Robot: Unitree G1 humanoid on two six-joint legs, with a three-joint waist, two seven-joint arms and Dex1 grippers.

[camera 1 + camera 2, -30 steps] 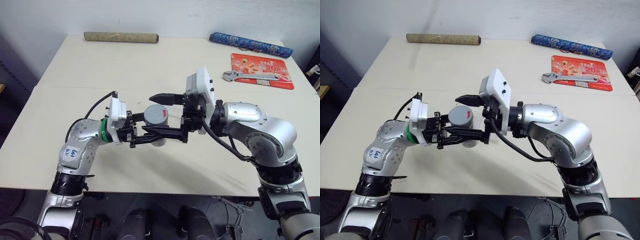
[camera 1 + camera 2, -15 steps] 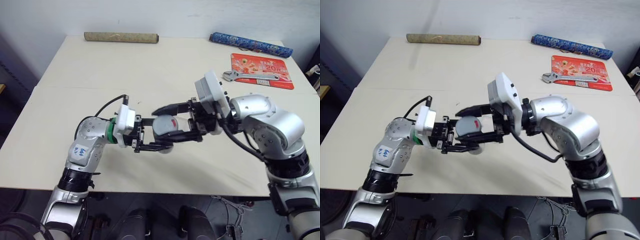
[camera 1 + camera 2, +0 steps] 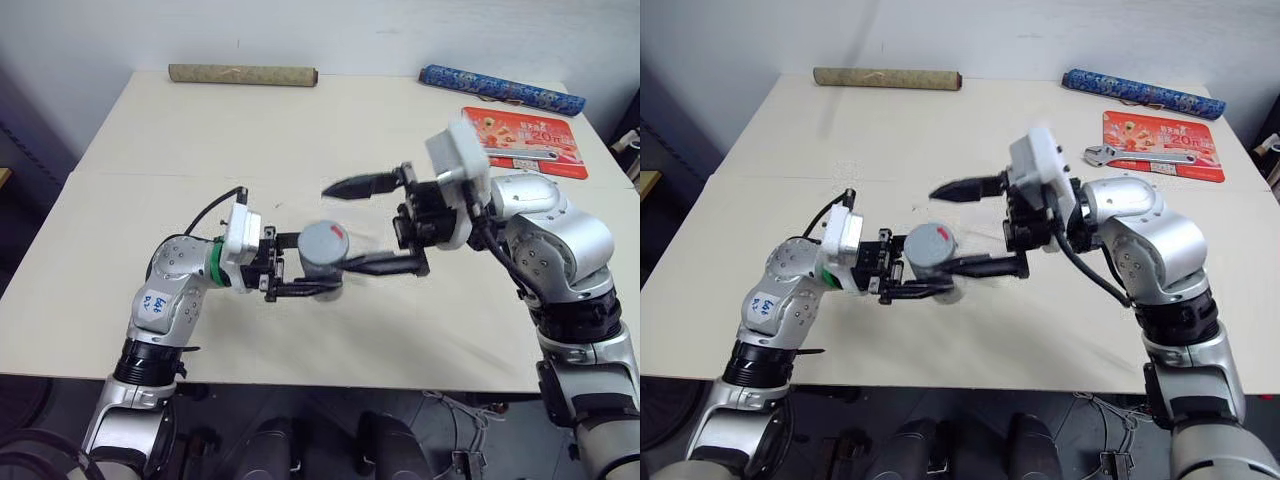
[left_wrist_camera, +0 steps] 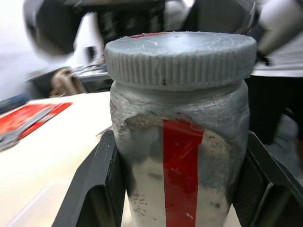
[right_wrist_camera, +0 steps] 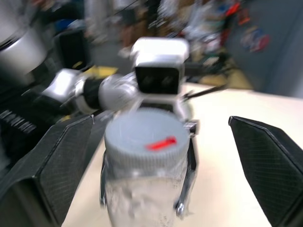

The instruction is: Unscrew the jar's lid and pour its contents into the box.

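Right gripper [image 3: 378,225] pulled back off lid [image 3: 323,240], fingers spread. Left gripper [image 3: 300,265] fingers pinching jar [image 3: 322,262], frame centre, above tabletop [image 3: 300,130]. Risk: misaligned regrasp slipping on lid.

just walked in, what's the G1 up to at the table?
It is working on a small clear jar with a red stripe. The left gripper is shut on the jar's body, holding it above the pale table. The ribbed grey lid is on the jar. The right gripper is open, one of its fingers to each side of the lid, gripping nothing.
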